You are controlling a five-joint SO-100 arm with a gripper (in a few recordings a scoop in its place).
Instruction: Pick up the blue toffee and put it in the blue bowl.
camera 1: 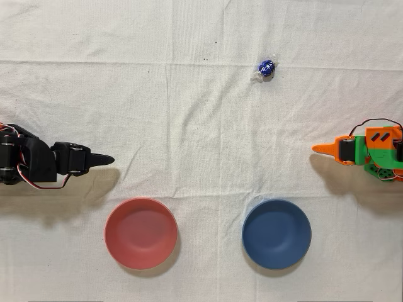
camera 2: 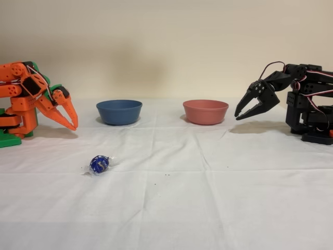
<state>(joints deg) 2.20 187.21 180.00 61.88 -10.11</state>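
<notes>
The blue toffee [camera 1: 265, 68] [camera 2: 99, 164] lies alone on the white cloth, a shiny dark-blue ball with clear twisted ends. In the overhead view the blue bowl [camera 1: 276, 233] sits low and right of centre; in the fixed view this bowl [camera 2: 119, 112] stands at the back left, and nothing shows inside it. My orange gripper [camera 1: 319, 149] [camera 2: 74, 125] hangs at its base, at the right edge in the overhead view. Its fingertips meet, it holds nothing, and it is well apart from both toffee and bowl.
A red-pink bowl [camera 1: 140, 233] [camera 2: 205, 111] stands beside the blue one. The idle black arm [camera 1: 38, 162] [camera 2: 302, 104] sits at the opposite side of the table. The creased white cloth [camera 1: 189, 113] covers the whole surface.
</notes>
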